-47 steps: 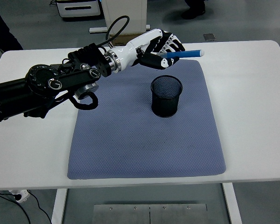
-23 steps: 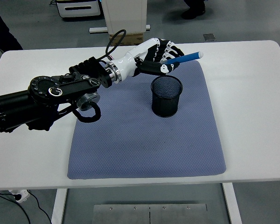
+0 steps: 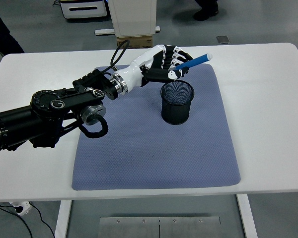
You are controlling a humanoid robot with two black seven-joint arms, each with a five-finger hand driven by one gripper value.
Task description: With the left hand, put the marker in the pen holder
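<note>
My left hand [image 3: 173, 63] hovers over the far side of the blue-grey mat [image 3: 154, 148], its fingers curled around a blue marker [image 3: 196, 60]. The marker has a white tip and slants up to the right, sticking out past the fingers. A black mesh pen holder [image 3: 177, 102] stands upright on the mat just below and in front of the hand. The marker's lower end is above the holder's far rim, apart from it. The holder looks empty inside.
The black left arm [image 3: 54, 106] stretches in from the left edge across the white table [image 3: 268, 99]. A cable loop [image 3: 120, 49] rises behind the wrist. Equipment and a person's shoes show on the floor beyond the table.
The left hand has drifted slightly toward the near side and tilted the marker, its white tip now higher and its lower end closer to the holder's rim.
</note>
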